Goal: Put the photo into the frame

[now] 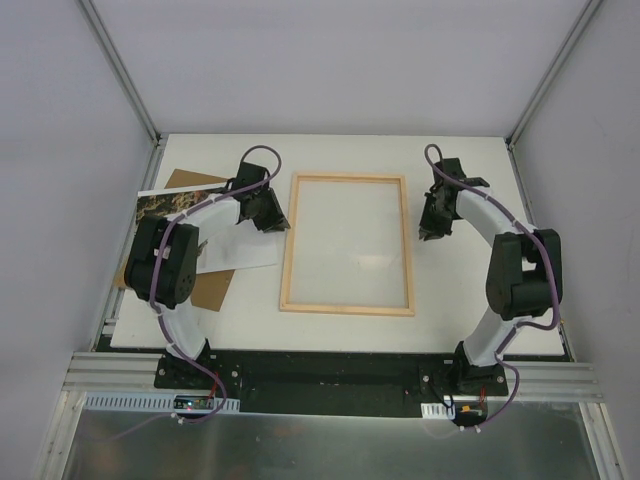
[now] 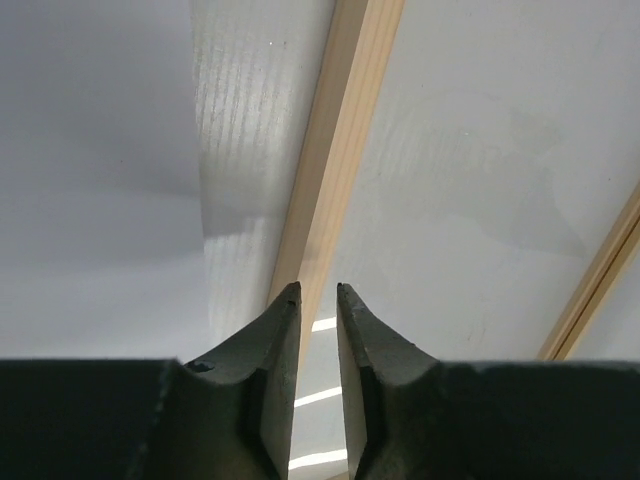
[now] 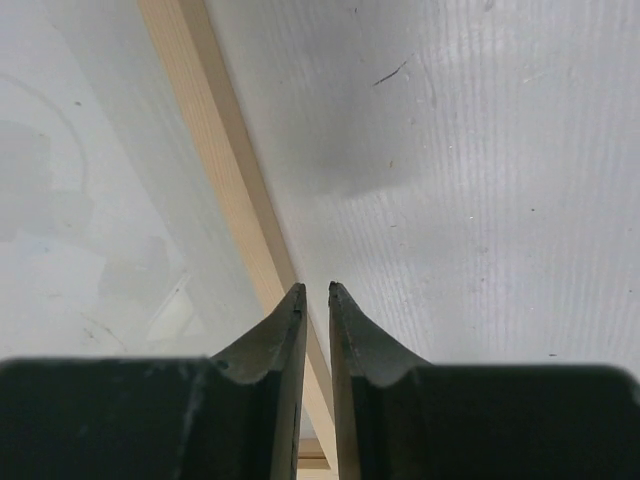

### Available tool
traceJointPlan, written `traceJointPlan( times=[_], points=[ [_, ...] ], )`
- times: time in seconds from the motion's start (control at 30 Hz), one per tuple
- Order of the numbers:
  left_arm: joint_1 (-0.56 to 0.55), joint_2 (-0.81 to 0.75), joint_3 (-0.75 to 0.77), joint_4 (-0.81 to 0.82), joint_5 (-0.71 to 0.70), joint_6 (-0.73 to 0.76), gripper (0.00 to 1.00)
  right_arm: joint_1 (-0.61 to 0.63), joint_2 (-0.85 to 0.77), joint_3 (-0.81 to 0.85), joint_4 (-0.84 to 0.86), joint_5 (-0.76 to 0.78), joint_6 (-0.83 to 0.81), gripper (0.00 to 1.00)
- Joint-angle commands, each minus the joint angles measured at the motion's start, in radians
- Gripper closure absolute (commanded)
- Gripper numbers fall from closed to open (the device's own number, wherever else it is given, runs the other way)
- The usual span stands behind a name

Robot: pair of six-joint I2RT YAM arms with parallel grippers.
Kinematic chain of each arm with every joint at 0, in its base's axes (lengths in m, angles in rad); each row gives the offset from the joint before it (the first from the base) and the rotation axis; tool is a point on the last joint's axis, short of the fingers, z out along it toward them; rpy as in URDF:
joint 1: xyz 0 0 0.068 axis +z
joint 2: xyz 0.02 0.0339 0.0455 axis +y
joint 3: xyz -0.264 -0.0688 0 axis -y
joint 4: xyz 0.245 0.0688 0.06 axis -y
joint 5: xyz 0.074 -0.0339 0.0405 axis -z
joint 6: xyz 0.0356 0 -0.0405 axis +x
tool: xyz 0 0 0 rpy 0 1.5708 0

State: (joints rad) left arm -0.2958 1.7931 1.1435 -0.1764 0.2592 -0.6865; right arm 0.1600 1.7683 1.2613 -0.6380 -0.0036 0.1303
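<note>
The frame [image 1: 291, 250], narrow light wood strips round a clear pane, lies flat at the table's middle. To its left lies the photo [image 1: 178, 203], its dark rocky end and a pale part showing, and my left arm hides much of it. My left gripper [image 1: 268, 216] hovers just outside the frame's left strip [image 2: 330, 150], jaws a narrow gap apart [image 2: 318, 290] and holding nothing. My right gripper [image 1: 432, 228] hangs just outside the frame's right strip [image 3: 215, 150], jaws slightly apart [image 3: 315, 288] and also holding nothing.
A plain brown backing board [image 1: 212, 290] lies under the photo at the left, one corner poking out at the back [image 1: 185, 180]. White walls with metal rails [image 1: 125, 90] stand round the table [image 1: 470, 310].
</note>
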Motion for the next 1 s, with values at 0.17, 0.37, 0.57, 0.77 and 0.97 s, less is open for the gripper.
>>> traceJointPlan(
  times=[0.17,0.37,0.57,0.77,0.97],
  points=[
    [-0.016,0.074,0.113,-0.097,-0.11,0.05,0.91,-0.016,-0.144,-0.007,-0.003,0.022,0.011,0.83],
    [-0.039,0.109,0.127,-0.109,-0.133,0.054,1.0,-0.016,-0.188,0.001,-0.015,0.013,0.011,0.82],
    [-0.075,0.141,0.15,-0.117,-0.146,0.048,1.0,-0.017,-0.211,0.004,-0.028,0.013,0.006,0.82],
    [-0.112,0.164,0.18,-0.118,-0.146,0.038,1.0,-0.017,-0.228,-0.002,-0.032,0.013,0.002,0.82],
    [-0.151,0.209,0.235,-0.117,-0.126,0.019,1.0,-0.02,-0.234,-0.011,-0.034,0.013,-0.003,0.82]
  ],
)
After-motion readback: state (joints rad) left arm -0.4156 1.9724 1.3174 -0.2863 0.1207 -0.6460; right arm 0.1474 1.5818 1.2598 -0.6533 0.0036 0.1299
